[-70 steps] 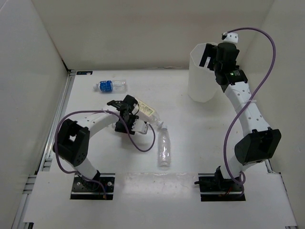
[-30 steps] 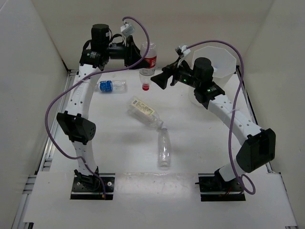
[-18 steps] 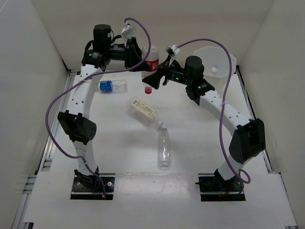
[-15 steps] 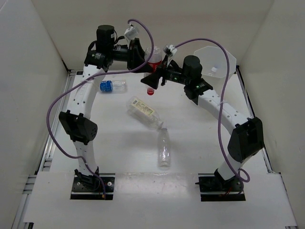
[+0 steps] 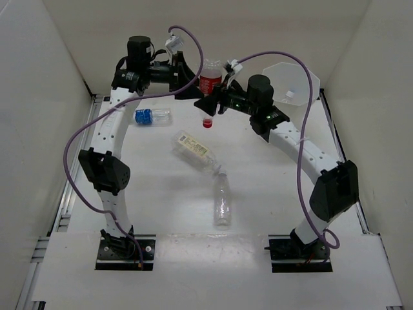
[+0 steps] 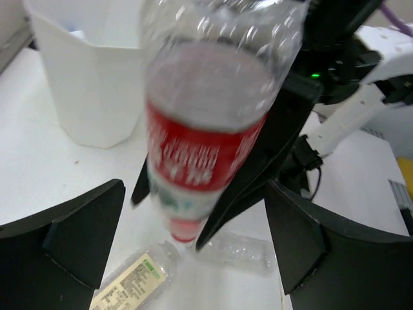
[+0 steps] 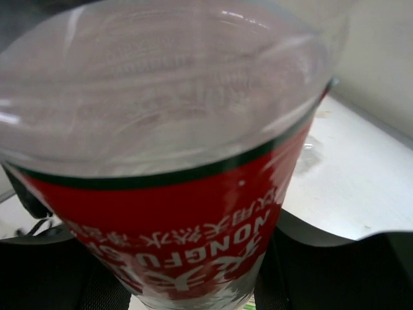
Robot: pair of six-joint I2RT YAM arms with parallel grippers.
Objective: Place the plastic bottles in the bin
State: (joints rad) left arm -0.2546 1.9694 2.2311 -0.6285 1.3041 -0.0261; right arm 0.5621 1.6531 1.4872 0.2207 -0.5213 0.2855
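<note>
Right gripper (image 5: 208, 101) clasps bottle (image 7: 181, 219) (label: NONGFU).

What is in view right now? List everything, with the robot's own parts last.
red-labelled clear plastic bottle: one, red cap down, in mid-air at the far side between the two hands
blue-labelled clear plastic bottle: one, lying far left
yellowish-labelled clear plastic bottle: one, lying mid-table
unlabelled clear plastic bottle: one, lying just nearer than the yellowish-labelled one
tall translucent white plastic bin: one, far right, contents unclear
white table: one, under everything
purple cables: two, one along each arm
left hand: open, fingers clear of the red-labelled bottle
right hand: shut on the red-labelled bottle
</note>
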